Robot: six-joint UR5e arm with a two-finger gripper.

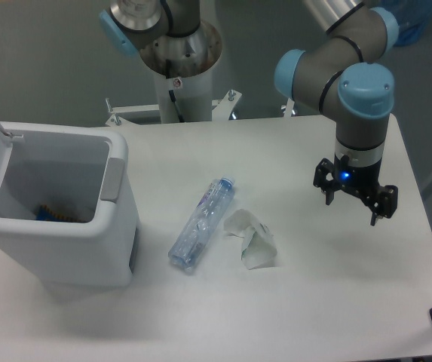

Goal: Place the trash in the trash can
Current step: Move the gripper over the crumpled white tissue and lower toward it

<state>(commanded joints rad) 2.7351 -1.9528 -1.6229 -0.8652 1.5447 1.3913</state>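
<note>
Gripper (353, 204) empty, jaws spread, hovering right of trash. Bottle (201, 224) flat on table mid-frame, paper wad (251, 243) just beside. Trash can (65, 226) left, lid up. Bottle likely light, slick, springy: pinch across mid-body. Wad soft, grab anywhere.

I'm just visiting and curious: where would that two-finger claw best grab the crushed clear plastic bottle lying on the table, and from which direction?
Probably from straight above, closing across the middle of the crushed clear plastic bottle. It lies flat and long on the white table, so its narrow width should fit between the fingers of the open gripper. The crumpled white paper wad lies close beside its lower half, so gripping nearer the capped upper end may be safer.
</note>
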